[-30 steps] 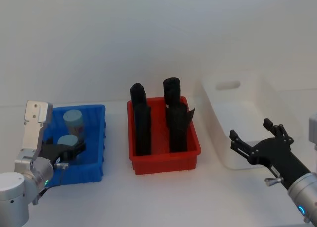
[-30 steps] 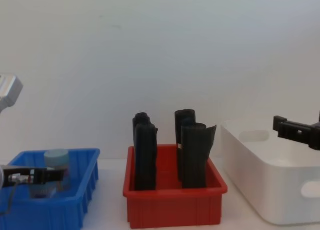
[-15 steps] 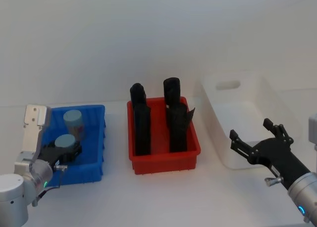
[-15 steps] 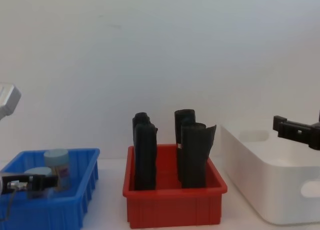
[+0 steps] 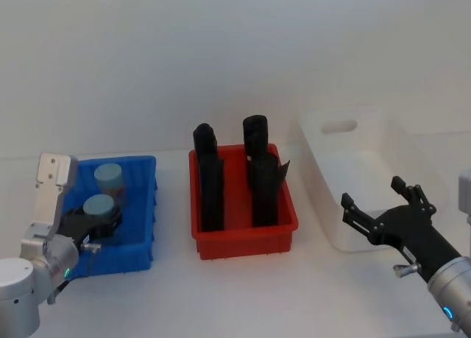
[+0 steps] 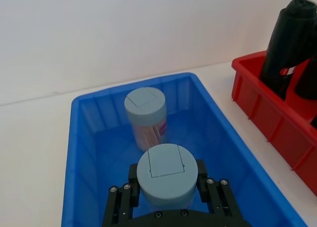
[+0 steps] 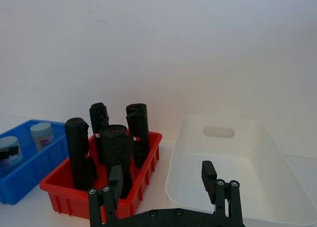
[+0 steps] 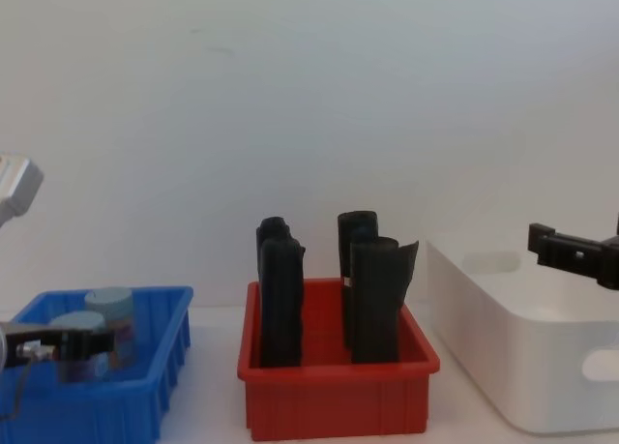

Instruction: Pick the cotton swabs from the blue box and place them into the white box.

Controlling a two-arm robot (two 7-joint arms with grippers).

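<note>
White tabletop (image 5: 243,297) carries three containers in a row across the robot's front. The biggest is the white box (image 8: 522,376), a glossy tub with rounded corners and an oval handle slot in its far wall, standing on the right. Nothing can be seen lying in the part of its floor that shows.

Next in size is a red bin (image 5: 246,240) in the middle, with tall black rolls (image 5: 212,194) standing upright in it and reaching well above its rim. The blue box (image 5: 121,258) stands on the left, just beside the red bin but apart from it.

The right gripper (image 5: 373,198) hangs near the front end of the white box, above the level of its rim in the chest view. Its fingers are spread wide and there is nothing between them.

The left gripper (image 6: 167,180) reaches into the near part of the blue box and is clamped on one tub of cotton swabs (image 5: 98,206), a finger on each side of the tub below its pale blue-grey lid. That tub is upright inside the blue box; whether its base touches the floor of the box cannot be made out. A second tub (image 6: 144,115) stands upright behind it, toward the far wall of the blue box, apart from the held one.
</note>
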